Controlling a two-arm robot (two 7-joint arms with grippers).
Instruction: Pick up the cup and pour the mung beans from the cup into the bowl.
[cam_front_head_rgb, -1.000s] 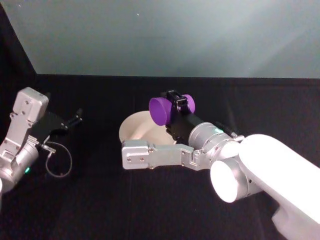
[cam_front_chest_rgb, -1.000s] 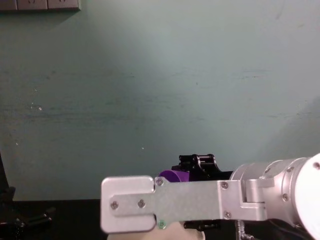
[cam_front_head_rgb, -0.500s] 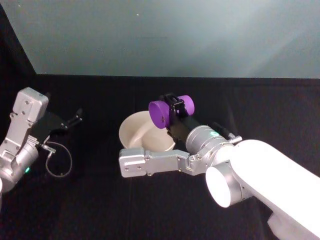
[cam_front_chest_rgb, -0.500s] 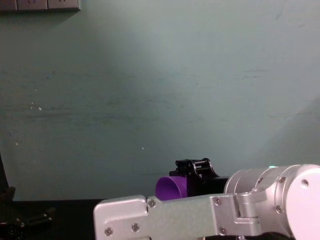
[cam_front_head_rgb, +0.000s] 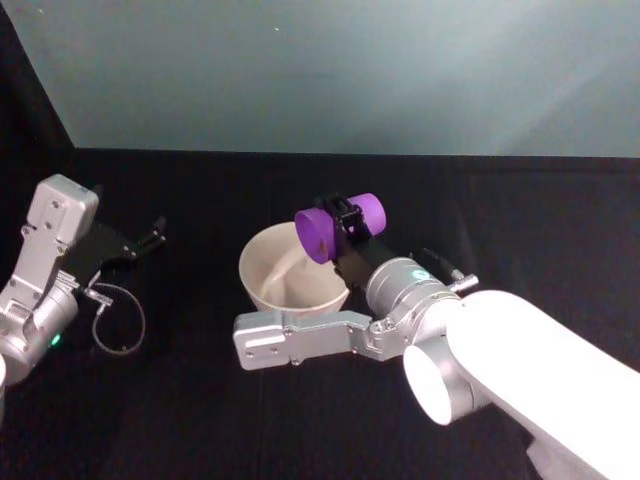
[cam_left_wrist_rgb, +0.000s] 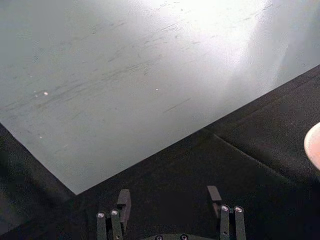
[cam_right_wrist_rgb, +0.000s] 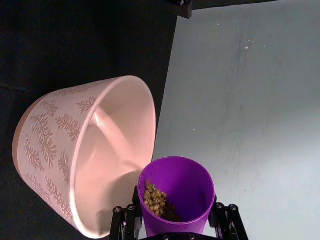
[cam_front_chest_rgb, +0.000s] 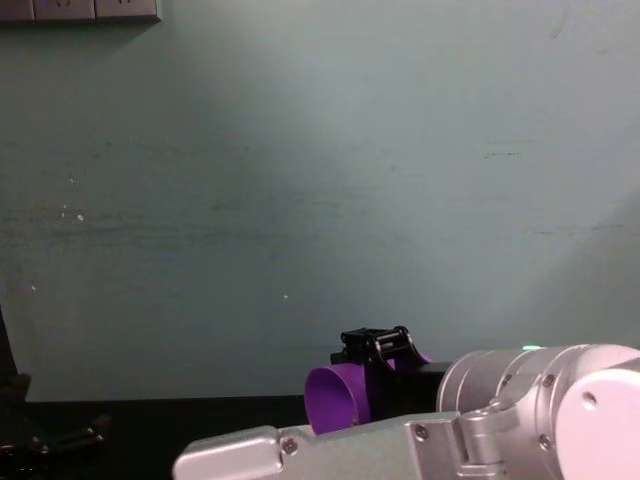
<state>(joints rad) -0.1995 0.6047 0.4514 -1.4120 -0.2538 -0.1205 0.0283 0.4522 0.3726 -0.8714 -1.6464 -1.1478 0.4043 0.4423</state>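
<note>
The purple cup (cam_front_head_rgb: 335, 225) lies tipped on its side in my right gripper (cam_front_head_rgb: 345, 215), which is shut on it, above the right rim of the pale bowl (cam_front_head_rgb: 250, 262). In the right wrist view, the mung beans (cam_right_wrist_rgb: 156, 199) sit inside the cup (cam_right_wrist_rgb: 175, 192), against its wall on the side toward the bowl (cam_right_wrist_rgb: 100, 170), with the right gripper (cam_right_wrist_rgb: 175, 220) clamped around the cup. The chest view shows the cup (cam_front_chest_rgb: 335, 398) with its mouth turned left, held by the gripper (cam_front_chest_rgb: 375, 350). My left gripper (cam_front_head_rgb: 150, 240) is parked open at the left, its fingers (cam_left_wrist_rgb: 122, 200) spread apart.
A grey bracket of the right arm (cam_front_head_rgb: 290, 340) lies just in front of the bowl. A loop of cable (cam_front_head_rgb: 118, 320) hangs by the left arm. The black table ends at a teal wall (cam_front_head_rgb: 350, 70) behind. The bowl's edge (cam_left_wrist_rgb: 314, 145) shows in the left wrist view.
The right arm has shifted left and down. The cup has moved with it over the bowl's right rim and tipped further toward the bowl. The left arm has not moved.
</note>
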